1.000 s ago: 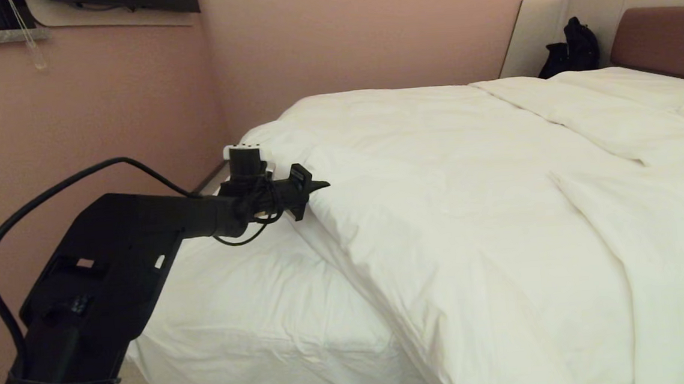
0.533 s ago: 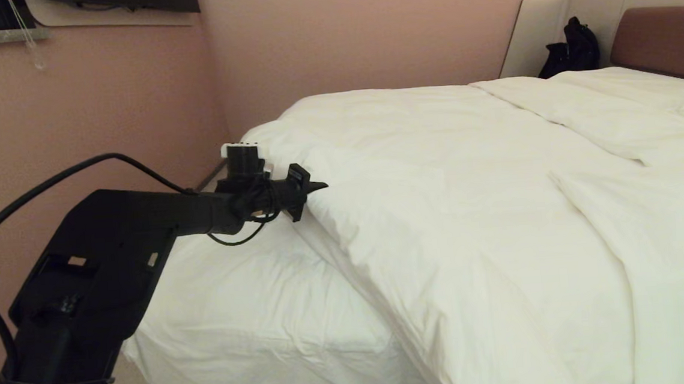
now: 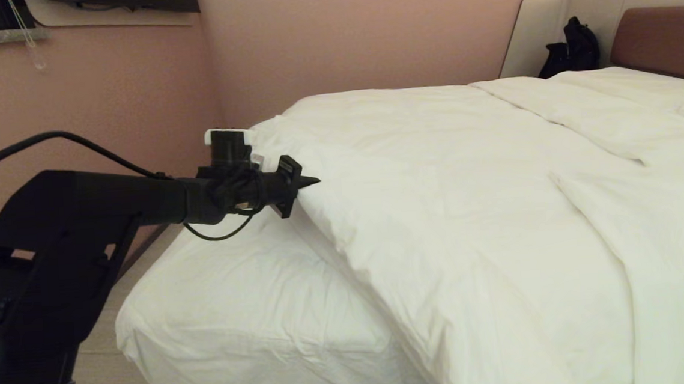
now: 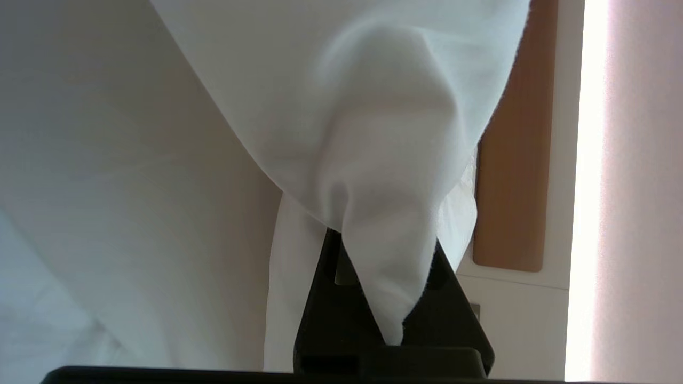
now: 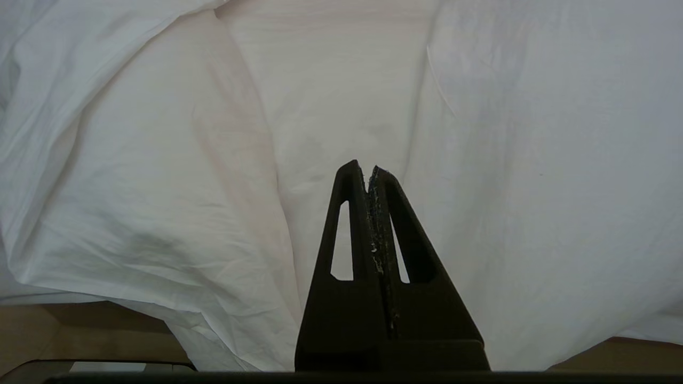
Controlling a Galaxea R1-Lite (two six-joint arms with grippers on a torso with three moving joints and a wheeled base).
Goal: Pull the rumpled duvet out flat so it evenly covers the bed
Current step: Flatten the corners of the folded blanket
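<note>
I see the bed (image 3: 248,319), its near left corner bare sheet. The duvet (image 3: 469,207) covers the rest, its edge running diagonally across that corner. My left gripper (image 3: 311,182) is clamped on a fold of the duvet edge, lifted above the sheet. My right gripper (image 5: 369,170), fingers together and empty, points at white bedding.

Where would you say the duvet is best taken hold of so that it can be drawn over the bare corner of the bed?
Probably at the duvet's edge beside the uncovered sheet corner of the bed, coming from the foot end. That edge runs slantwise across the mattress and leaves the corner bare. The left hand is already shut on a fold of it there; the right hand is shut and empty.
</note>
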